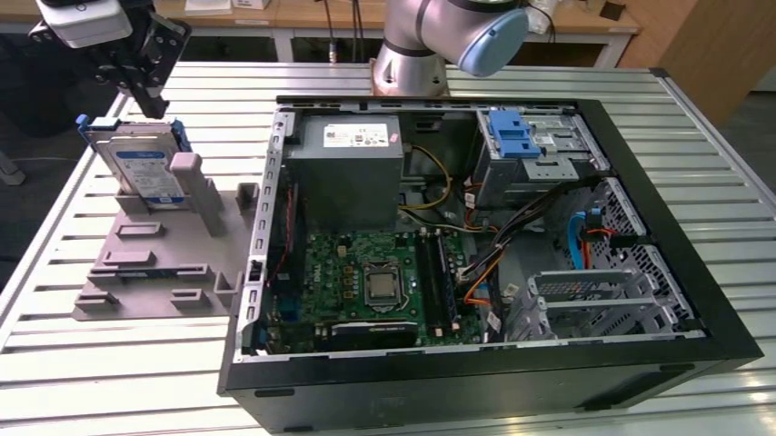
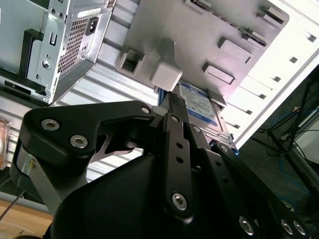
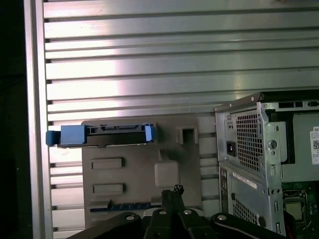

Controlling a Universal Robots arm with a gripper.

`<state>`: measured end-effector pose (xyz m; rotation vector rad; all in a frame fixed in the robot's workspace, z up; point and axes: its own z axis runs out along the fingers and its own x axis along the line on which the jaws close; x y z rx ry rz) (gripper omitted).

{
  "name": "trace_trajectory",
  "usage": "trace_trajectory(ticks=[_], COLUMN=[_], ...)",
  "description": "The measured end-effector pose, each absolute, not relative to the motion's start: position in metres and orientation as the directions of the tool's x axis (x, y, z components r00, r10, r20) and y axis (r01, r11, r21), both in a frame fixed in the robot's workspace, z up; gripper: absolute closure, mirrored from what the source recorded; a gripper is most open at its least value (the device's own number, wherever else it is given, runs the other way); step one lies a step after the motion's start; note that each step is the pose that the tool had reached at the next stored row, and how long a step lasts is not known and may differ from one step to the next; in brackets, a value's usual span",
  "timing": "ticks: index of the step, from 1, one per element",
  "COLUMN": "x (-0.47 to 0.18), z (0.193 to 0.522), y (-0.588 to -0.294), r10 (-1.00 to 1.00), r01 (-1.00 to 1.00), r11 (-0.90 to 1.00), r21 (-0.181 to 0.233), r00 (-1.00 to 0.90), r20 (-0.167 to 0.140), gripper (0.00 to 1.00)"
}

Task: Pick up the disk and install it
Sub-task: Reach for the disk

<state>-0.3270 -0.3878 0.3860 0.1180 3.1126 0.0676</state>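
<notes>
The pincer [image 1: 151, 104] hangs closed and empty just above the disk [image 1: 138, 169], which stands on edge in a grey holder [image 1: 152, 272] near the worktop's [image 1: 109, 381] left edge, beside the open computer case [image 1: 485, 386].

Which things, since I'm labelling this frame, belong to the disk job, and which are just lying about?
Job: silver-grey rectangular disk in blue plastic carrier; black tool above it; grey stand holding it; metal drive cage with blue latch, probably.
Lying about: grey power-supply box; green motherboard.
</notes>
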Motion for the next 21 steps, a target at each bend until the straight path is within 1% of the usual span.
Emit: trace_trajectory(ticks=[21], x=[-0.3363], z=[0.3858], y=[-0.3875], r10=[0.076], r01=[0.075], r11=[0.996], r21=[0.044], r00=[-0.997], r20=[-0.024], gripper=[0.89])
